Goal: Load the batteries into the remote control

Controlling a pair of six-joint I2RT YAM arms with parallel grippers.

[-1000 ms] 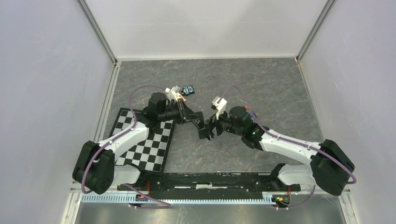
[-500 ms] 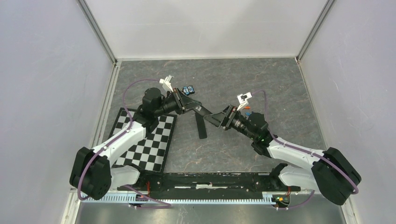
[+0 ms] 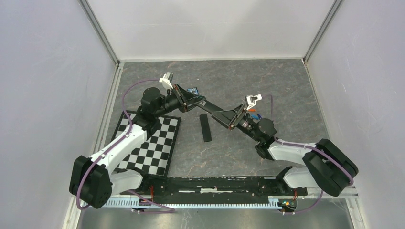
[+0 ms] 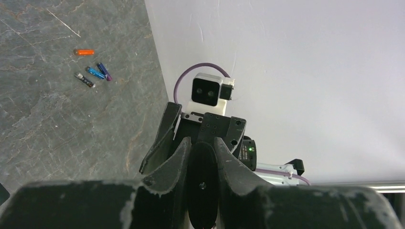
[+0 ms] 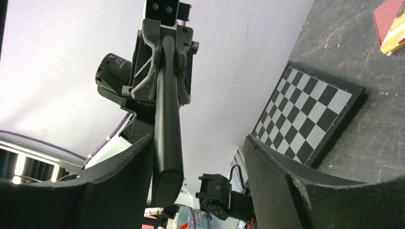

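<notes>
Inspection, overhead and both wrist views.

1. The left gripper (image 3: 188,100) is clamped on one end of the black remote control (image 3: 210,109) and holds it off the table, slanting toward 4 o'clock.
2. The right gripper (image 3: 224,117) has its jaws apart around the remote's free end. In its own wrist view the end lies close to one finger, with a wide gap to the other.
3. The batteries (image 4: 95,72) lie loose on the stone-pattern table (image 3: 286,90), at 3 o'clock from the right gripper and apart from the remote.
4. A long black piece (image 3: 205,128) lies flat at 6 o'clock below the remote. I cannot tell whether it is a cover or a second remote.

Risks, in my judgement:
- If I close the right jaws off-centre, they could twist the remote in the left grip.
- With both arms on it, any mismatch may lever it free and drop it.
- The cells are slim and round, so a nudge would roll them.
</notes>
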